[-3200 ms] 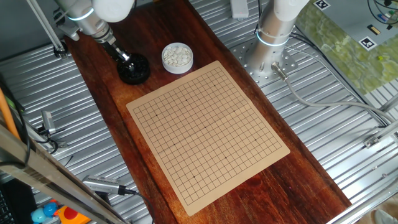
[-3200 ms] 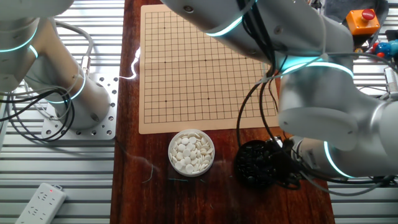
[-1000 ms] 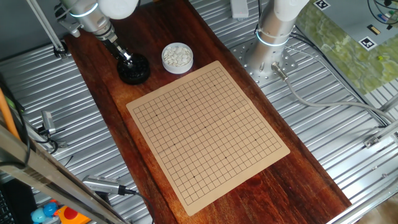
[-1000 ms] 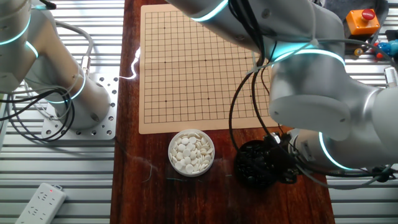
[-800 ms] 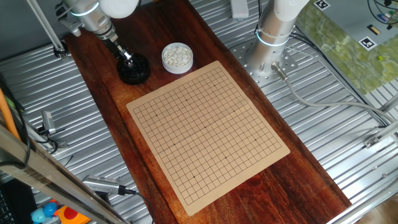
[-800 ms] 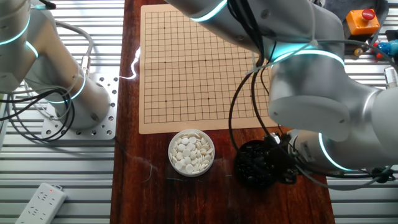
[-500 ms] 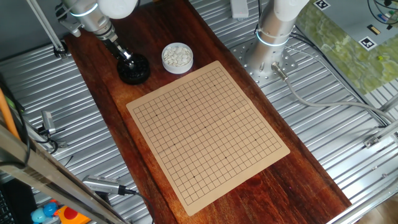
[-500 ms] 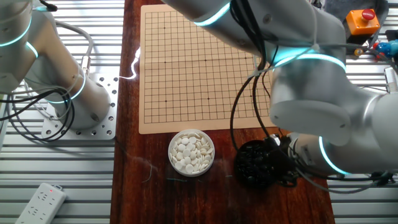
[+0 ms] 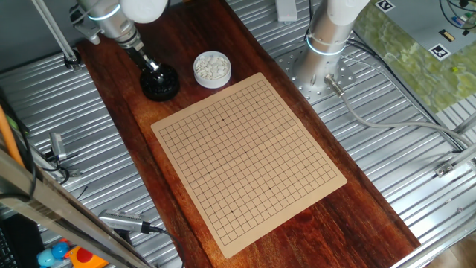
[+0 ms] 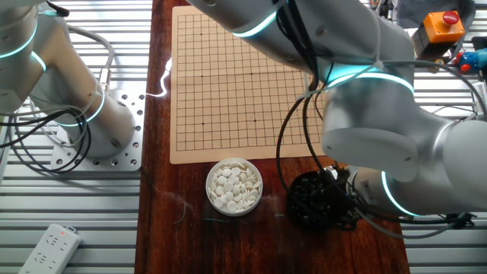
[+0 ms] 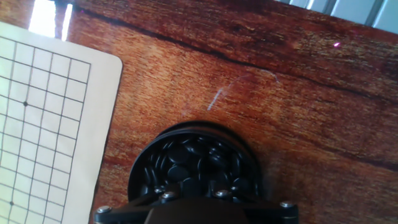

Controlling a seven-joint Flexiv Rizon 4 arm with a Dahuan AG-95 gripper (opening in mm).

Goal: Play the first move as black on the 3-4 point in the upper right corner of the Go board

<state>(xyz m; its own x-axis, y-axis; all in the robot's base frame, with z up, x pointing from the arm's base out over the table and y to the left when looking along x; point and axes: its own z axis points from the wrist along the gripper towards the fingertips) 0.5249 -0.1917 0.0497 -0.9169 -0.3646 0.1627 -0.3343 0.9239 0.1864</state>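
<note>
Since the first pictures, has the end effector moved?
Hardly. The end effector has stayed over the bowl of black stones.

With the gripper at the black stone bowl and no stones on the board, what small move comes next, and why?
Probably lift straight up out of the black bowl and check for a stone. The gripper sits at the bowl, the Go board is bare, and the hand view hides the fingertips, so a grasp cannot be confirmed.
</note>
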